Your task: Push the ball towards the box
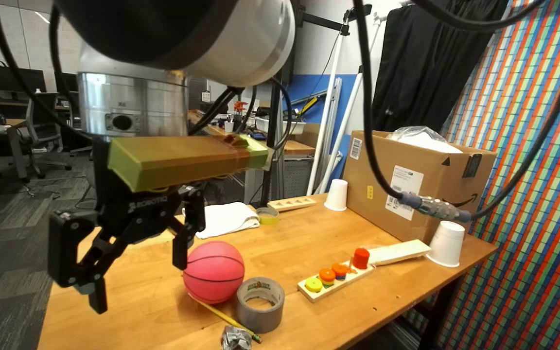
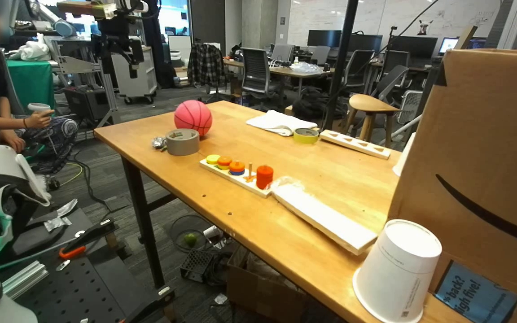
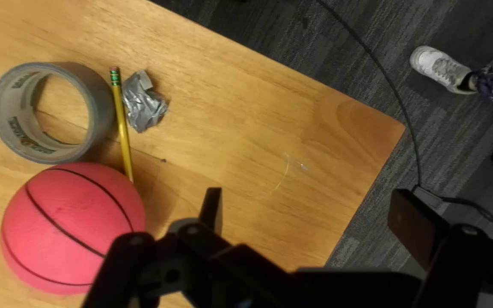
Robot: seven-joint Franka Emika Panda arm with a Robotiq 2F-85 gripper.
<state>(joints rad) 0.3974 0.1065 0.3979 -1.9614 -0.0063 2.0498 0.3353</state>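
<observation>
Ball (image 1: pixel 214 272) likely light, grippy rubber, rolls easily; push mid-height on the side away from the box (image 1: pixel 430 179). Gripper (image 1: pixel 139 275) spread wide, holding nothing.

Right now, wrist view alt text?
Pinkish-red ball at lower left on a wooden table, near a gray tape roll, yellow pencil and crumpled silver wad. Open, empty gripper at bottom; carpet and a shoe at right.

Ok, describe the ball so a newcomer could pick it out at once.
Find the wooden table, then its end farthest from the big cardboard box on top. There, beside the grey tape roll, sits the ball. Unlike that roll and the yellow pencil, it is a pinkish-red sphere crossed by thin dark seams.
</observation>
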